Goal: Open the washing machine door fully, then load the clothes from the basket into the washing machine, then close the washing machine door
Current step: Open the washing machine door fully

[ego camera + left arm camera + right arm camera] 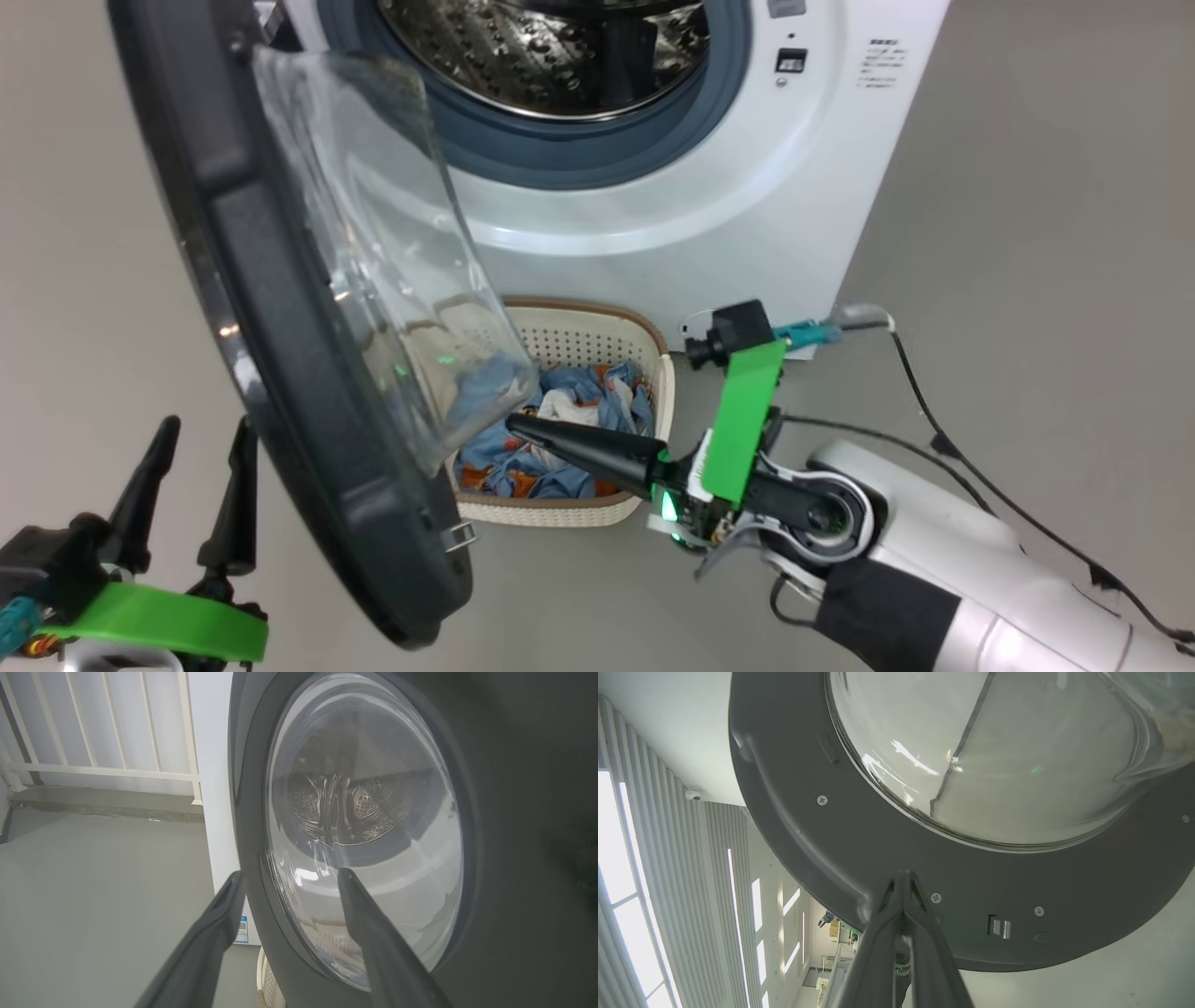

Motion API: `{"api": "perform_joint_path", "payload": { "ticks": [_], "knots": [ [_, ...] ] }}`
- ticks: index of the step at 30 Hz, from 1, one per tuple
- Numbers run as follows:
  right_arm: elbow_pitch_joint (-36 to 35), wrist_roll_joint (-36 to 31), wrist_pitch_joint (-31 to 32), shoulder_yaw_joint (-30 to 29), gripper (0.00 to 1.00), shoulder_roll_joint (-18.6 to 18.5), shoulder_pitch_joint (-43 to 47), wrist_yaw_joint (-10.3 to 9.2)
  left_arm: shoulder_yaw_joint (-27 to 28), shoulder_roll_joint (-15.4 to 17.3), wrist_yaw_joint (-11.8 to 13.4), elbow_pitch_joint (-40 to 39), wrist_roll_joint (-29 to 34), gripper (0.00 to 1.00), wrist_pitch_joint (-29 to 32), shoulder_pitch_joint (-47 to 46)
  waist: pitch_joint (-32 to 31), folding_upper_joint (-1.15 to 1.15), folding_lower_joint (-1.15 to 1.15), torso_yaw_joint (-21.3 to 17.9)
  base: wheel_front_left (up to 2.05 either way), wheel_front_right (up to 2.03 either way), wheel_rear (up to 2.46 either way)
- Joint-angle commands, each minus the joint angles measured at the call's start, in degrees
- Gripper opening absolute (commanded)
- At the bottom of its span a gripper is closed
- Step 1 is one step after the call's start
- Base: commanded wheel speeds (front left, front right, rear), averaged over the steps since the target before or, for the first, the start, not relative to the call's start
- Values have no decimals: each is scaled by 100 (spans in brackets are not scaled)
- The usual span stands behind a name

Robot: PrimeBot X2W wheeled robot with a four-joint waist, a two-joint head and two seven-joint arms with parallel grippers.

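fig. step in hand, as judged: swinging the washing machine door (280, 373) fully open. the door stands part-open. the right gripper (515, 426), fingers pressed together and holding nothing, points at the door's inner face, low beside its glass bowl (373, 233); contact cannot be told. press on the dark frame near the latch (460, 535), not the glass, and follow the arc. the left gripper (210, 429), spread wide and empty, hangs outside the door's lower rim, likely in the swing's path. behind the door: the basket (597, 313) holding the clothes (579, 401), then the washing machine (747, 187).
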Motion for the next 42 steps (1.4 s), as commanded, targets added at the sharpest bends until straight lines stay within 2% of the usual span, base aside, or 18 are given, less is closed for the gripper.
{"api": "perform_joint_path", "payload": {
  "ticks": [1, 9, 11, 12, 13, 21, 26, 30, 32, 33, 36, 39, 40, 42],
  "knots": [
    [-175, 59, -97, -10, 0, 27, 210, 18, 254, 180, -9, -116, 50, 100, -38, -38, -58, 0, 0, -61, 0, 0, 0],
    [-550, 49, -659, 68, 0, -279, 436, 18, 415, 252, -9, -172, 96, 100, -38, 176, -212, 0, 0, -217, 0, 0, 0],
    [-590, -16, -882, 45, 25, -341, 494, 18, 453, 244, -9, -185, 123, 100, -38, 234, -258, 0, 0, -245, 0, 0, 0],
    [-598, -85, -1007, 41, 50, -372, 512, 18, 469, 235, -9, -199, 142, 100, -38, 265, -280, 0, 0, -261, 0, 0, 0],
    [-602, -206, -1167, 32, 100, -403, 516, 18, 483, 223, -9, -213, 162, 100, -38, 295, -301, 0, 0, -277, 0, 0, 0],
    [-543, -1021, -2212, -4, 100, -430, 523, 18, 521, 159, -9, -237, 243, 100, -38, 454, -448, 0, 0, -430, 0, 0, 0],
    [-174, -1737, -3035, -18, 100, -385, 422, 18, 526, 128, -9, -243, 271, 100, -38, 494, -491, 0, 0, -494, 0, 0, 0],
    [283, -2570, -3259, -141, 100, -311, 336, 18, 570, 119, -9, -261, 286, 100, -38, 515, -498, 0, 0, -541, 0, 0, 0],
    [547, -3055, -3276, -473, 100, -185, 347, 18, 606, 118, -9, -265, 285, 100, -38, 532, -497, 0, 0, -571, 0, 0, 0],
    [830, -3768, -3279, -899, 100, -45, 404, 18, 630, 117, -9, -268, 282, 100, -38, 550, -497, 0, 0, -597, 0, 0, 0],
    [1247, -4920, -3280, -1743, 100, 279, 575, 18, 666, 106, -9, -276, 283, 100, -38, 575, -500, 0, 0, -629, 0, 0, 0],
    [1345, -6267, -3281, -2550, 100, 601, 791, 18, 683, 86, -9, -290, 291, 100, -38, 596, -497, 0, 0, -651, 0, 0, 0],
    [1345, -6267, -3281, -2550, 100, 601, 791, 18, 683, 86, -9, -290, 291, 100, -38, 596, -497, 0, 0, -651, 0, 0, 0],
    [1253, -7179, -3281, -3103, 100, 800, 1010, 18, 688, 75, -9, -295, 290, 100, -38, 603, -496, 0, 0, -661, 0, 0, 0]
  ]
}}
